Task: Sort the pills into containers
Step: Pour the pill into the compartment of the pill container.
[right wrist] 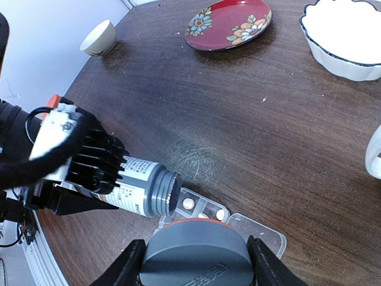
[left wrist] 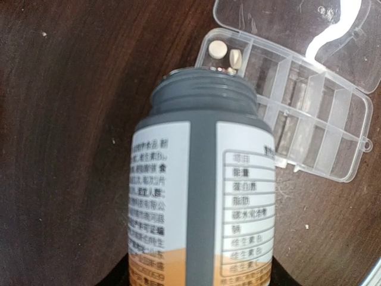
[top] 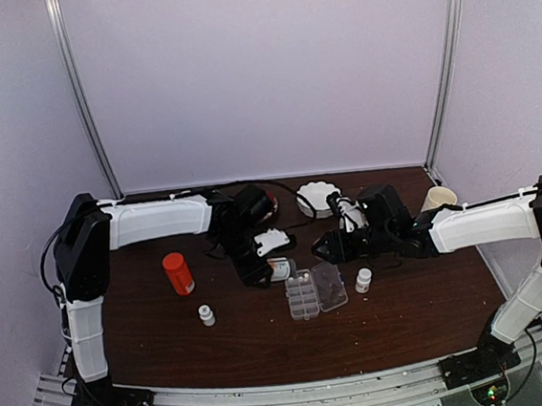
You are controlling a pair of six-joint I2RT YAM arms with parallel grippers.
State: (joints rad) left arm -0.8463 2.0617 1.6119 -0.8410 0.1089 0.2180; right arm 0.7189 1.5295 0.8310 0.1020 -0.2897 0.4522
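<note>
The grey bottle (left wrist: 202,196) is cut off below — the cap (right wrist: 196,253) hides most of the pill box (right wrist: 262,231).

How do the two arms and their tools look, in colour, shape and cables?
The left arm and right arm have white shell links and black joints. Thin black cables loop beside the joints. The left tool is black with a ribbed body and a white block; the right tool is black.
</note>
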